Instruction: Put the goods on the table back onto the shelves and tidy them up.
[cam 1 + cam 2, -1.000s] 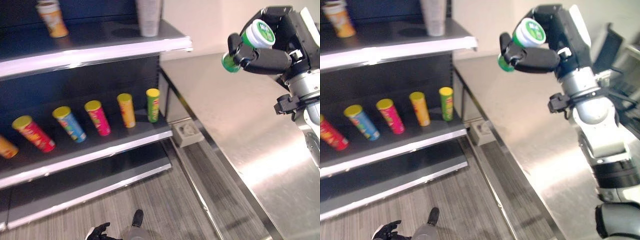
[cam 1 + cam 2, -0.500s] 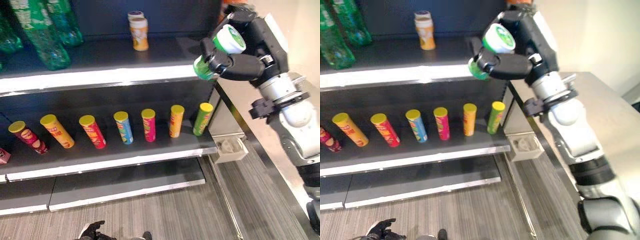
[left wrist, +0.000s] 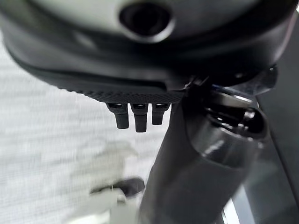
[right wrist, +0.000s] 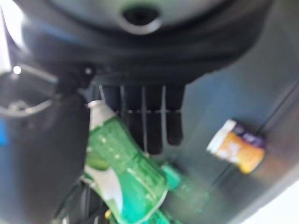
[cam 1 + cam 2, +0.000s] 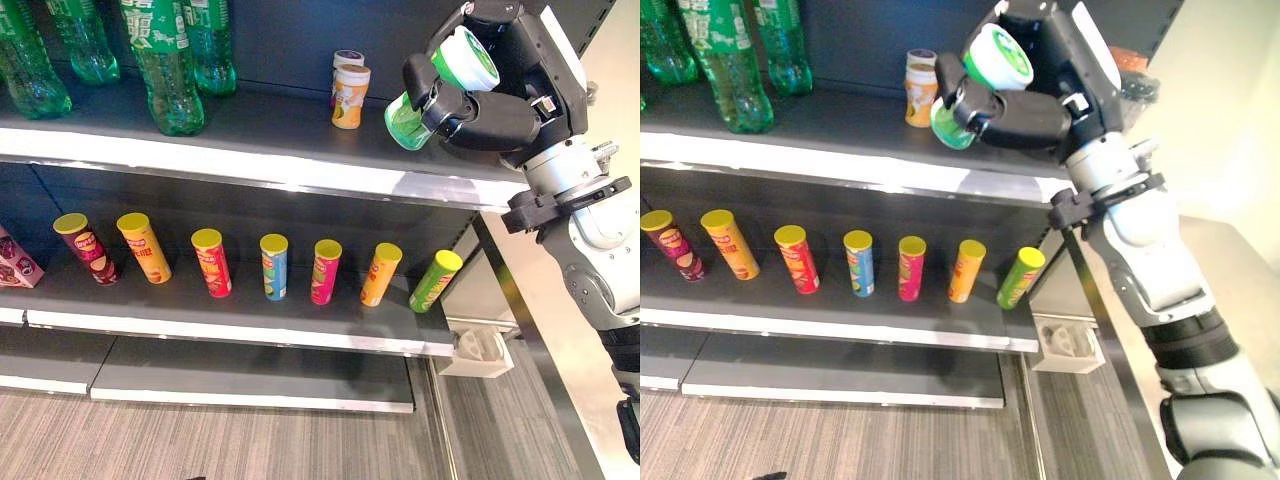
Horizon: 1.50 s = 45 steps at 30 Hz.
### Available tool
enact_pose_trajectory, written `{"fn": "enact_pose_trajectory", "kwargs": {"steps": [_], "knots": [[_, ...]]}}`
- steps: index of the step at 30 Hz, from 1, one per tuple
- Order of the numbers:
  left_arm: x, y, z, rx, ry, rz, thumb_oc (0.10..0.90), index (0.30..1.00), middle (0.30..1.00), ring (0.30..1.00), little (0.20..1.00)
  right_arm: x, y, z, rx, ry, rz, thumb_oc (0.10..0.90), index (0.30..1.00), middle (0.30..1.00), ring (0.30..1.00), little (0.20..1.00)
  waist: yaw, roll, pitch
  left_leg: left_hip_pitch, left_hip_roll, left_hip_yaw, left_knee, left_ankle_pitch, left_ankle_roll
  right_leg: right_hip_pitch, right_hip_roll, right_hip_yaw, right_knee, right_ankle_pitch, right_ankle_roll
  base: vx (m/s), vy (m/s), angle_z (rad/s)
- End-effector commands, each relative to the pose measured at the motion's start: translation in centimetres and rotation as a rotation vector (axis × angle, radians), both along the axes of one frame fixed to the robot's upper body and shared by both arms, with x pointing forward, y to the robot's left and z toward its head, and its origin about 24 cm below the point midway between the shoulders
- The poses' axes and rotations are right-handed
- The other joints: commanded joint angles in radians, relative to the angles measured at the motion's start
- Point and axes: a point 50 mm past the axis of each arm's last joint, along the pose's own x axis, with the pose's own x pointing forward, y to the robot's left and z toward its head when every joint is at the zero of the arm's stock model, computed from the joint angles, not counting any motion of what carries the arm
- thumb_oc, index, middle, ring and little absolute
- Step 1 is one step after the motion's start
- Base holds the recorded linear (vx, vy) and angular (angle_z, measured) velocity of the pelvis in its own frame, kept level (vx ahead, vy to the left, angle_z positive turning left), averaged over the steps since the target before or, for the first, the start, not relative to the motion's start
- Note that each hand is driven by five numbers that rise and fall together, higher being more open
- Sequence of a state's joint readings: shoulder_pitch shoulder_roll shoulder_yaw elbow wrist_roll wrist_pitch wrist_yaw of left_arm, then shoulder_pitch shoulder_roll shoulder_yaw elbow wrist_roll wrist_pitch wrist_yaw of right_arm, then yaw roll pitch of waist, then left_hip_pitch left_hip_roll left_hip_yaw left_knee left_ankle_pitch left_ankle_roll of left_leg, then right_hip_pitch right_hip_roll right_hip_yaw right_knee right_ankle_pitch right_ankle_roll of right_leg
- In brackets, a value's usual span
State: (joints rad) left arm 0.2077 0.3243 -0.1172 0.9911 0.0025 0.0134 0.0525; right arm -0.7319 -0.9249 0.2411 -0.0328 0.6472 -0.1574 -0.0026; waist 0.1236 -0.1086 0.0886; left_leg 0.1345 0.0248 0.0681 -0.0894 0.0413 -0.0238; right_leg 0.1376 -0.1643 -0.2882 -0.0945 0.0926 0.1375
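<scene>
A green cup with a white lid sits in my right hand, whose fingers and thumb are curled round it. The hand holds it up just in front of the upper shelf, right of two cups standing one behind the other. In the right wrist view the green cup lies between the thumb and the fingers, with an orange cup on the shelf beyond. My left hand hangs low over the floor, its fingers relaxed and holding nothing.
Green bottles stand on the upper shelf's left. A row of several chip cans leans on the middle shelf; the green one is last. A white box and the steel table lie right of the shelves.
The camera has swung left from the table to face the shelves. My right hand still holds the green cup, which now hangs before the upper shelf near the two cups.
</scene>
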Motion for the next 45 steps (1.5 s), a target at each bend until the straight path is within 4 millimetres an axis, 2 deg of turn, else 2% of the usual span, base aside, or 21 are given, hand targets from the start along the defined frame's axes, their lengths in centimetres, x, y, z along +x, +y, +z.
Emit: {"fn": "enact_pose_trajectory", "kwargs": {"steps": [1, 7, 8, 9, 25, 33, 45], "knots": [[2.6, 1.2, 0.9, 0.043, -0.071, -0.074, 0.800, 0.900, 0.900, 0.900, 0.900, -1.0, 0.1, 5.6, 0.004, -0.181, 0.019, 0.400, 0.300, 0.300, 0.300, 0.300, 0.014, 0.001, -0.051, -0.028, 0.063, -0.006, 0.007, -0.054, -0.088, 0.008, -0.050, -0.049, 0.016, -0.067, 0.047, 0.02, -0.015, 0.07], [2.2, 1.6, 1.0, 0.051, -0.059, -0.086, 0.800, 0.900, 0.900, 0.900, 0.900, 0.8, -0.8, 6.8, -0.117, -0.104, -0.056, 0.400, 0.300, 0.300, 0.300, 0.300, 0.027, -0.017, -0.049, -0.030, 0.064, -0.019, 0.009, -0.053, -0.090, 0.012, -0.054, -0.076, 0.023, -0.068, 0.046, 0.02, -0.007, 0.09], [2.0, 2.1, 1.0, 0.061, -0.051, -0.084, 0.800, 0.900, 0.900, 0.900, 0.900, 2.0, -1.5, 7.4, -0.181, -0.065, -0.132, 0.400, 0.300, 0.300, 0.300, 0.300, 0.036, -0.026, -0.046, -0.034, 0.062, -0.025, 0.011, -0.052, -0.091, 0.014, -0.059, -0.090, 0.029, -0.068, 0.048, 0.04, -0.004, 0.13], [2.2, 2.2, 1.1, 0.065, -0.058, -0.084, 0.800, 0.900, 0.900, 0.900, 0.900, 2.4, -1.7, 7.7, -0.180, -0.063, -0.149, 0.400, 0.300, 0.300, 0.300, 0.300, 0.039, -0.028, -0.044, -0.036, 0.061, -0.028, 0.011, -0.052, -0.091, 0.014, -0.062, -0.094, 0.030, -0.067, 0.048, 0.03, 0.000, 0.07], [2.6, 2.0, 1.1, 0.056, -0.073, -0.063, 0.800, 0.900, 0.900, 0.900, 0.900, 3.9, -1.7, 7.4, -0.129, -0.028, -0.192, 0.400, 0.300, 0.300, 0.300, 0.300, 0.059, -0.040, -0.036, -0.046, 0.052, -0.043, 0.014, -0.058, -0.082, 0.012, -0.077, -0.120, 0.046, -0.066, 0.052, 0.01, 0.004, 0.06], [2.5, 2.1, 1.2, 0.055, -0.078, -0.063, 0.800, 0.900, 0.900, 0.900, 0.900, 4.2, -1.1, 7.1, -0.168, -0.008, -0.184, 0.400, 0.300, 0.300, 0.300, 0.300, 0.065, -0.046, -0.032, -0.044, 0.048, -0.044, 0.014, -0.062, -0.079, 0.008, -0.084, -0.124, 0.055, -0.064, 0.055, 0.01, 0.008, 0.04], [2.9, 2.2, 1.3, 0.055, -0.095, -0.046, 0.800, 0.900, 0.900, 0.900, 0.900, 4.5, -0.8, 6.9, -0.220, 0.011, -0.190, 0.400, 0.300, 0.300, 0.300, 0.300, 0.078, -0.070, -0.020, -0.053, 0.046, -0.052, 0.017, -0.062, -0.076, 0.003, -0.090, -0.135, 0.064, -0.061, 0.058, 0.00, 0.001, 0.00]]}}
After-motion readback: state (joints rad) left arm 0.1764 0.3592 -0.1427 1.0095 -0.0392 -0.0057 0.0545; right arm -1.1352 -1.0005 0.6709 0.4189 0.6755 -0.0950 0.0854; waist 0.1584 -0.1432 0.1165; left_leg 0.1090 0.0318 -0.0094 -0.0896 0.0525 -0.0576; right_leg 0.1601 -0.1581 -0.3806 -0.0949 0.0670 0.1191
